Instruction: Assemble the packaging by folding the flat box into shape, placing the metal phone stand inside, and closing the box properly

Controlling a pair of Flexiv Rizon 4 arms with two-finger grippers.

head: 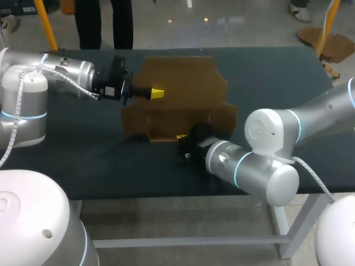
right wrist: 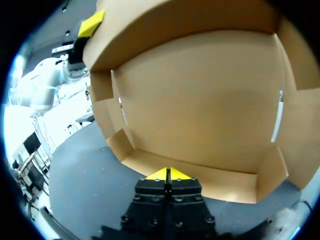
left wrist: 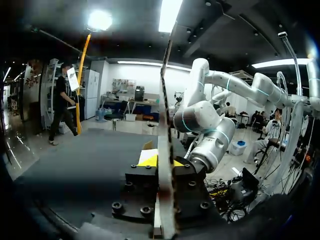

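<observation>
Head view: the box (head: pixel 183 88) sits half-folded mid-table (head: pixel 83 166). The left gripper (head: pixel 157 93) clamps its raised panel. The right gripper (head: pixel 181 137), fingers together, is at the near wall. Risk: uneven pull may crease a flap or slide the box. No stand visible.

Left fingers (left wrist: pixel 148 160) clamped — right fingers (right wrist: pixel 158 175) pressed together.

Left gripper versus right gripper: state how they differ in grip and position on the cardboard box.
The left gripper sits at the cardboard box's left side; the right gripper sits at its near edge. The left gripper clamps a raised panel between its fingers; the right gripper's tips are pressed together at the near flap. Both have yellow tips aimed at the box.
</observation>
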